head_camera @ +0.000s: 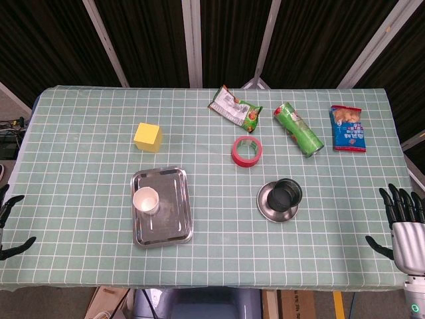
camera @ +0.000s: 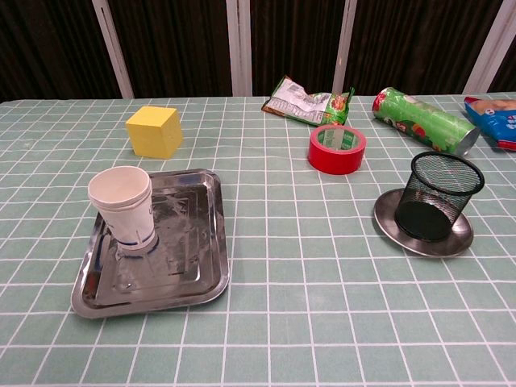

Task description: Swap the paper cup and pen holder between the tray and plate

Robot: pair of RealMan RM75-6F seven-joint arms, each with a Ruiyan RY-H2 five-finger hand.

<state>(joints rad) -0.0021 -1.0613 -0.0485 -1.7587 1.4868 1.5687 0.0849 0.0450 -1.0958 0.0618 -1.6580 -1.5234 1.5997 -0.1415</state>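
Cup point(head_camera: 146, 200) upright on tray point(head_camera: 174, 186), toward its left side; pen holder point(head_camera: 287, 193) upright on plate point(head_camera: 267, 203), well apart to the right. Left hand point(head_camera: 9, 226) at table's point(head_camera: 86, 166) left edge, right hand point(head_camera: 402, 219) at the right edge, both with fingers spread, holding nothing, far from tray and plate. Behind: yellow cube point(head_camera: 147, 137), red tape roll point(head_camera: 247, 151), green snack bag point(head_camera: 235, 107), green can point(head_camera: 298, 129) lying down, blue bag point(head_camera: 348, 129)

White paper cup point(camera: 123, 208), black mesh pen holder point(camera: 439, 196), yellow cube point(camera: 153, 131), red tape roll point(camera: 337, 148).
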